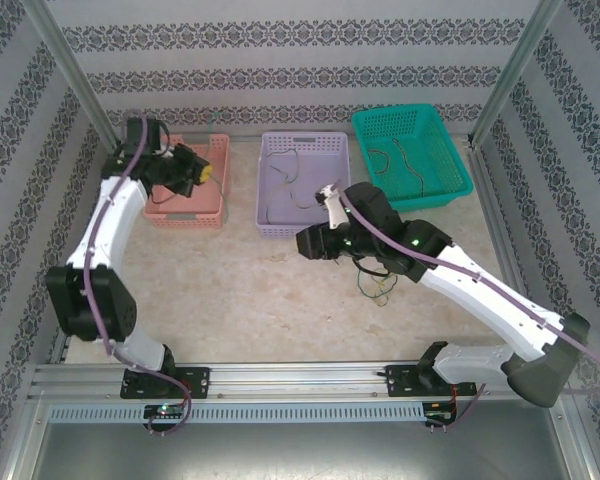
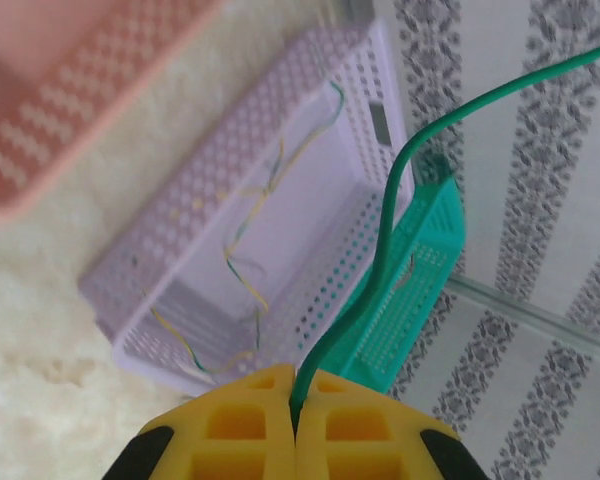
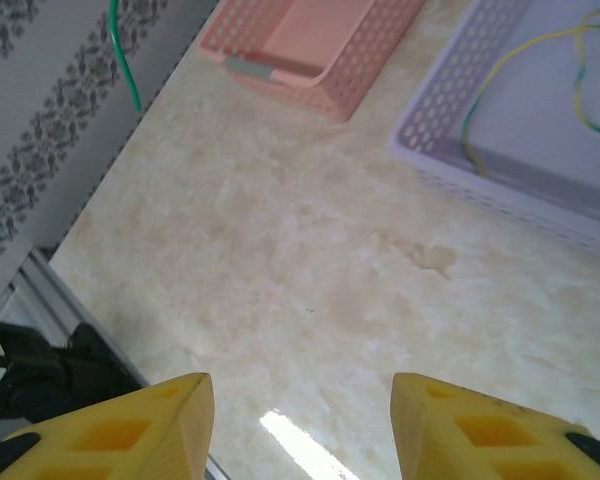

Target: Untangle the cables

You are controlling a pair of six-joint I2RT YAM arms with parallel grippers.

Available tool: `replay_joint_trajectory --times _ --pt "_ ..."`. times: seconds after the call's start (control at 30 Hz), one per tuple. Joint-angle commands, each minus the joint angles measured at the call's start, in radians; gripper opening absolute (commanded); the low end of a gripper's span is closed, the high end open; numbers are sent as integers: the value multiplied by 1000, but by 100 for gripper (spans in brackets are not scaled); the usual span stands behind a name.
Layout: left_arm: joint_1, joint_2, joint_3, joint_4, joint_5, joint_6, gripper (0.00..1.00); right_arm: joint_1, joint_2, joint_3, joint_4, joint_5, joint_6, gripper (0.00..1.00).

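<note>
Aloft, left fingers (image 2: 238, 425) pinch the green cable (image 2: 398, 190).

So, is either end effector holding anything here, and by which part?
The left end effector is shut on a green cable; whether near its end cannot be told. The right end effector is open and empty.

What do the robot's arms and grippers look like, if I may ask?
The left arm and right arm have white shells, black joints and a mauve hose along each. The left gripper and right gripper have blocky yellow fingers with moulded recesses.
</note>
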Motion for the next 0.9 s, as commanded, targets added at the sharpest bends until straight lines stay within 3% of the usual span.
replay_joint_trajectory --times 0.0,0.1,0.3,0.5,0.77,0.87 --pt "67 148 189 -110 54 266 0 -24 -35 -27 -12 -23 27 50" --pt "96 271 362 -152 -47 411 0 -30 -44 -32 -17 -22 30 50" --pt "127 358 347 110 -185 399 0 -35 -62 -47 -22 -5 48 49" --pt "130 395 177 457 -287 369 0 -48 -74 -44 -55 0 58 49" --pt "130 419 -86 706 -269 215 0 -80 -102 -73 -76 -13 66 48" --pt "130 413 -125 703 -276 194 0 -80 -111 -87 -67 -13 75 48"
